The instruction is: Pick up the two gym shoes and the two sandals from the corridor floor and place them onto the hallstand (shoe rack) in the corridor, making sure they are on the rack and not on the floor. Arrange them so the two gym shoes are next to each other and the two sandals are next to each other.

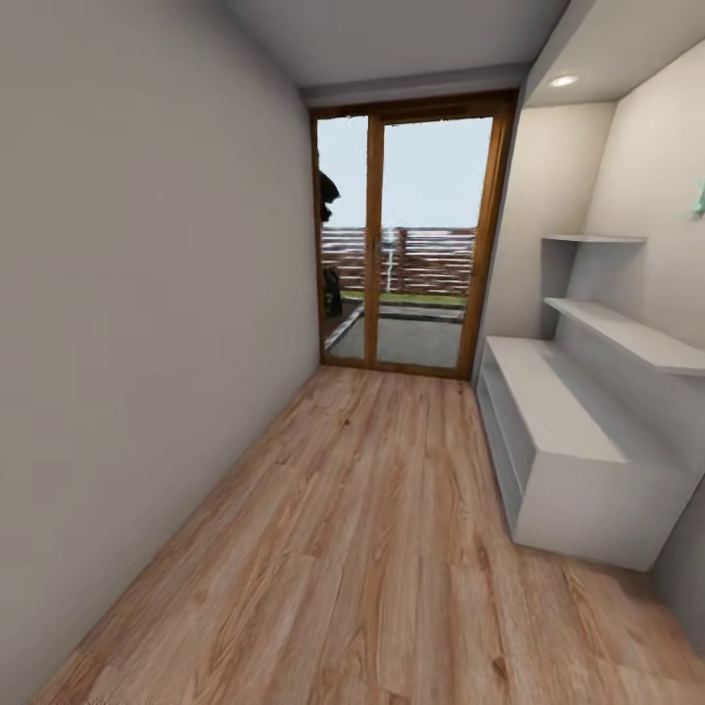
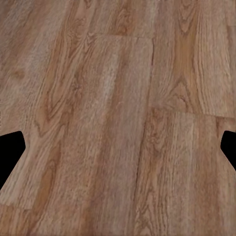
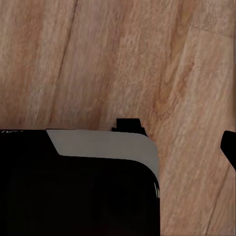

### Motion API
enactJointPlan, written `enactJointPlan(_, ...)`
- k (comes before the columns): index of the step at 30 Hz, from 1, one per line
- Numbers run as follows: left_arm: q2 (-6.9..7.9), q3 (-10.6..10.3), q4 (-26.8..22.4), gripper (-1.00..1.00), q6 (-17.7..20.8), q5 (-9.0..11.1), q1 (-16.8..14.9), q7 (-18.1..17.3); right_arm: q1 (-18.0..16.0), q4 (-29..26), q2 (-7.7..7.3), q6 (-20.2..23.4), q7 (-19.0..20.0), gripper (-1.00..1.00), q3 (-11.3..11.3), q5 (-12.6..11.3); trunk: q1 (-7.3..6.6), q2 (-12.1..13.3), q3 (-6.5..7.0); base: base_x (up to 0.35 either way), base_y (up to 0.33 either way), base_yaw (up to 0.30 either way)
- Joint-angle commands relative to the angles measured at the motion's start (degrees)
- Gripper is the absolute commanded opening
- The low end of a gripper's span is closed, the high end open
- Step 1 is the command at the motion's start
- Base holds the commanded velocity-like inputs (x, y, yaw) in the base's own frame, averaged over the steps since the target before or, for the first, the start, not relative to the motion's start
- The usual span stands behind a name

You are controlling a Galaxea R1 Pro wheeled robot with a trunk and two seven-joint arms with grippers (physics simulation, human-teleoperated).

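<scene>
The head view looks down a narrow corridor; the floor [image 1: 372, 548] is light brown wood-grain planking, running to a wood-framed glass door [image 1: 411, 245] at the far end, with a fence and grass outside; a plain grey wall [image 1: 137, 323] lines the left side; the rack [image 1: 578, 470] stands against the right wall, a pale grey-white unit whose low worktop is bare, with open compartments under it and two floating shelves [image 1: 627, 333] above; a ceiling light [image 1: 563, 80] glows over it. The left wrist view looks onto floor planks [image 2: 118, 118]; the left claw [image 2: 118, 147] has its dark fingertips [image 2: 11, 147] at the two edges of the picture, set wide apart, nothing between them. The right wrist view shows planks and a black-and-grey part of the robot body [image 3: 78, 182]; one dark fingertip [image 3: 229, 147] of the right claw sits at the picture's edge, and whether that claw is spread or closed I cannot tell.
</scene>
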Motion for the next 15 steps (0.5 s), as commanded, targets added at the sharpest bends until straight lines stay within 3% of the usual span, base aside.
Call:
enactJointPlan(1,-0.03,0.15,0.03,1.00,-0.18,-0.59,-0.04,-0.01,-0.01,-0.03,0.00,0.00,-0.02,1.00,-0.03,0.01,0.01,-0.03,-0.06,0.142,-0.207,0.279)
enactJointPlan(15,-0.04,0.15,0.05,1.00,-0.18,-0.59,-0.04,-0.02,-0.01,0.02,0.00,0.00,-0.04,1.00,-0.03,0.01,0.01,-0.03,-0.06,0.127,-0.208,0.294)
